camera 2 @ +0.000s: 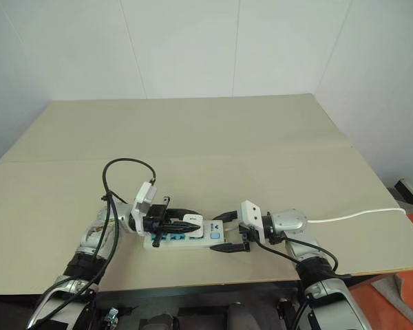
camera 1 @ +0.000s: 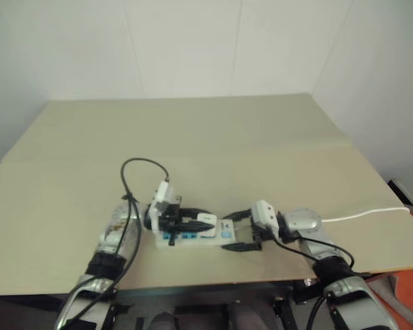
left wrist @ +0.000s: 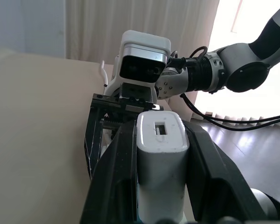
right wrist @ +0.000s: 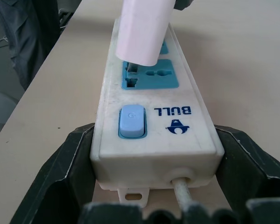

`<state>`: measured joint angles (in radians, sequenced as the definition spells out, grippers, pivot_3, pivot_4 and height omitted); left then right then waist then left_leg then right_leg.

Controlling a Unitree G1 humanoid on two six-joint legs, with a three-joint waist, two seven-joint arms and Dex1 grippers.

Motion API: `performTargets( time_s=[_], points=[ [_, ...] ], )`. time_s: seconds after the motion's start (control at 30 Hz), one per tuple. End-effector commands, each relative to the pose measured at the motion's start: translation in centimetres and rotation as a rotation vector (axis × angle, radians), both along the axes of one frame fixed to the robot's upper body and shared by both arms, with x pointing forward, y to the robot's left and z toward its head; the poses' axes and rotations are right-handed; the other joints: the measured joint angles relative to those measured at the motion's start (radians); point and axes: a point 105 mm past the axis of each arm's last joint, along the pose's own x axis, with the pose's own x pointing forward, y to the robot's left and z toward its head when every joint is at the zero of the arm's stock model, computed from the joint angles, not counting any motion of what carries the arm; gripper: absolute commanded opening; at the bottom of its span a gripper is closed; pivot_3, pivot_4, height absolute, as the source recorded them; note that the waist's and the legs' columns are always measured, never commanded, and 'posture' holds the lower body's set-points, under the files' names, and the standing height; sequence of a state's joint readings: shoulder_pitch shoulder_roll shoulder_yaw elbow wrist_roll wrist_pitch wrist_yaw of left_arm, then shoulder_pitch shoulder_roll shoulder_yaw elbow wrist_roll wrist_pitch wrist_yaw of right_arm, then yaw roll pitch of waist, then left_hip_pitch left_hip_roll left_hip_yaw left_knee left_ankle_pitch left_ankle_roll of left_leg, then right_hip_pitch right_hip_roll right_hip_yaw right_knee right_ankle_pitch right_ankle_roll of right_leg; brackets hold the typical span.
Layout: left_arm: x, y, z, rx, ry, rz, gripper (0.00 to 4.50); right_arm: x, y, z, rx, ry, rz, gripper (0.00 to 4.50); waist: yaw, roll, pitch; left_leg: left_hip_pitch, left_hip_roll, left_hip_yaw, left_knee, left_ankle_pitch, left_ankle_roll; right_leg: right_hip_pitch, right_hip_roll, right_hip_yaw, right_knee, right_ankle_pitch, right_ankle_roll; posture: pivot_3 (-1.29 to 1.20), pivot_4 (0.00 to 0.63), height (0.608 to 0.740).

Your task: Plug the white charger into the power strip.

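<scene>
White walls frame a broad beige tabletop [camera 1: 213, 137] where a humanoid robot works at the near edge. Seen from the head cameras, the power strip [camera 1: 224, 237] lies flat near that edge, its white cable [camera 1: 372, 212] trailing off to the robot's right. The left gripper [camera 1: 205, 221] reaches in level from the left, fingers pinching the white charger [camera 1: 206, 219] just above the strip's blue sockets. The right gripper [camera 1: 242, 232] comes from the opposite side, its fingers straddling the strip's switch end.

From the left wrist, the charger [left wrist: 161, 158] sits squeezed between the two black fingers [left wrist: 119, 177], held by its smooth flat sides with a small slot in its end face showing; the right arm's camera housing [left wrist: 142, 63] faces it close by.

From the right wrist, the strip [right wrist: 151, 126] rests between the right fingers [right wrist: 70, 163], which stand spread to either side of its end and appear to touch or nearly touch its walls; whether they press it I cannot tell. The charger [right wrist: 142, 30] hangs tilted over a blue socket [right wrist: 151, 74], its lower end just at the socket face, not yet seated.

Both items look like light, rigid, slick plastic. The charger is best held by its flat sides, as now; the strip may slide under a push unless braced at its end.
</scene>
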<state>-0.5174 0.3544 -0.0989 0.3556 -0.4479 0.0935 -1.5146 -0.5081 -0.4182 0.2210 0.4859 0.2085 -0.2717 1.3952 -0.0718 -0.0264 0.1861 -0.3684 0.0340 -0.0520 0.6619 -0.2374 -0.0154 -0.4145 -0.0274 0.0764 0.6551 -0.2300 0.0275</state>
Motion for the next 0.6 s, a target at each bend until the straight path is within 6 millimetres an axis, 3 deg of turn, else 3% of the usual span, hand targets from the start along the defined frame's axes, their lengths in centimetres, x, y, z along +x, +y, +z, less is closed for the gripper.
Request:
performTargets(
  time_s=[0.03, 0.6],
  points=[
    [0.2, 0.1, -1.2, 0.043, 0.021, 0.025, 1.02, -0.4, 0.3, -0.9, -0.037, 0.020, 0.024, 3.41, 0.000, 0.000, -0.002, 0.001, 0.000, 0.000, 0.000, 0.000, 0.000, 0.001, 0.000, 0.000, 0.000, 0.000, 0.000, 0.00, 0.150, 0.740],
    [-1.2, -0.9, -2.0, 0.018, 0.070, -0.007, 1.02, -0.3, 0.3, -1.0, -0.043, 0.010, 0.022, 3.41, 0.000, 0.000, -0.003, 0.009, 0.001, -0.001, -0.003, 0.000, 0.000, 0.011, 0.001, -0.001, -0.007, -0.001, 0.000, 0.00, 0.150, 0.740]
  ],
)
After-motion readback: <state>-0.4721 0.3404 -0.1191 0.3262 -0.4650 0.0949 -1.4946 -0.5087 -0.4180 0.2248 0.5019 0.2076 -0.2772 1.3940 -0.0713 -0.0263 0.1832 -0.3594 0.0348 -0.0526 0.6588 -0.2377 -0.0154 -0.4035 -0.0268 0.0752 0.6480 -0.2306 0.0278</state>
